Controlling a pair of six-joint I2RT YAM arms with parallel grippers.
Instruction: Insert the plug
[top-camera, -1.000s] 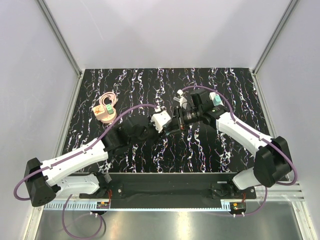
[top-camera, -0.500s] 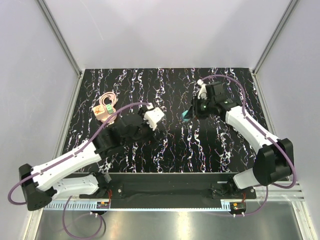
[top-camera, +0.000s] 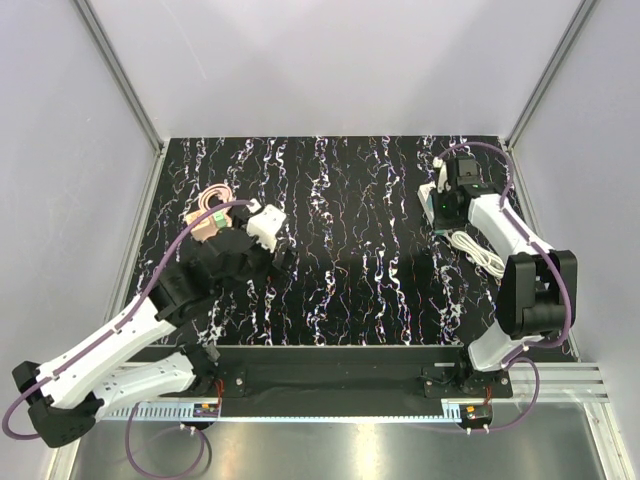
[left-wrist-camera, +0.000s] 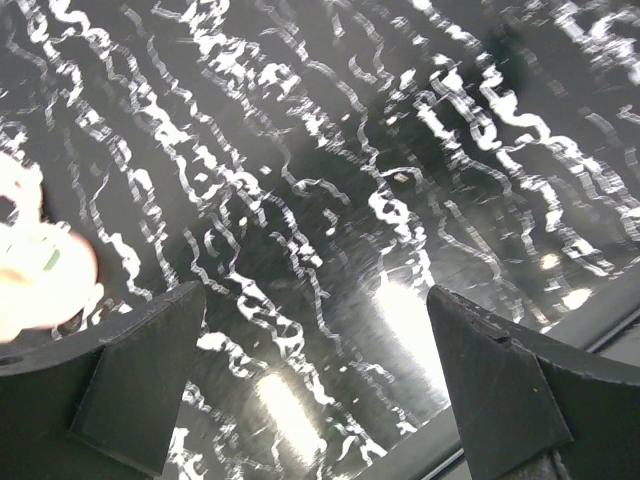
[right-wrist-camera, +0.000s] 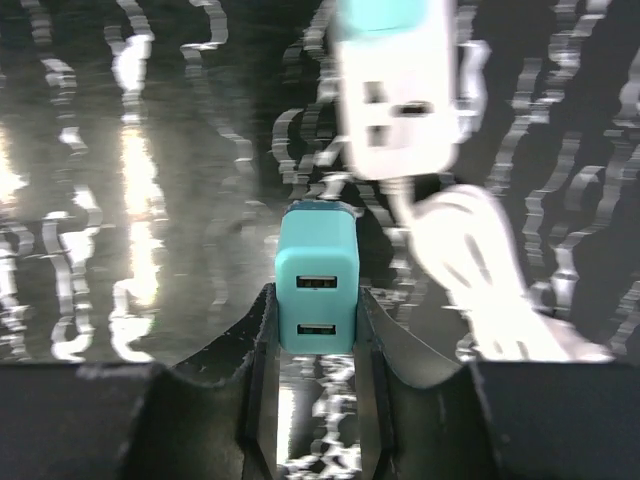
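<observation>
Teal and cube-shaped, the one plug (right-wrist-camera: 317, 290) sits clamped between the two fingers of the right gripper (right-wrist-camera: 316, 305), the jaws pressed against its sides. Two slots, one above the other, show on the face turned to the wrist camera. The plug hangs over the far right part of the table (top-camera: 340, 200), just short of one end of the single white strip (right-wrist-camera: 395, 100). It is not in a socket, and the blur hides whether the two touch. One socket face shows on the strip, with a teal patch at the end away from the plug. One white cable (right-wrist-camera: 480, 300) leaves the strip and lies in loops on the near right side of it. From the top camera the plug itself cannot be made out under the right gripper.

Well apart, at the left of the table, the left gripper (left-wrist-camera: 312, 300) hangs with its two fingers spread wide and nothing between them, only black marbled tabletop below. Just to its left lies one tan block (top-camera: 203, 228) with one mint cube (top-camera: 216, 215) on it. One pink cord (top-camera: 215, 195) is coiled at the block's far side.
</observation>
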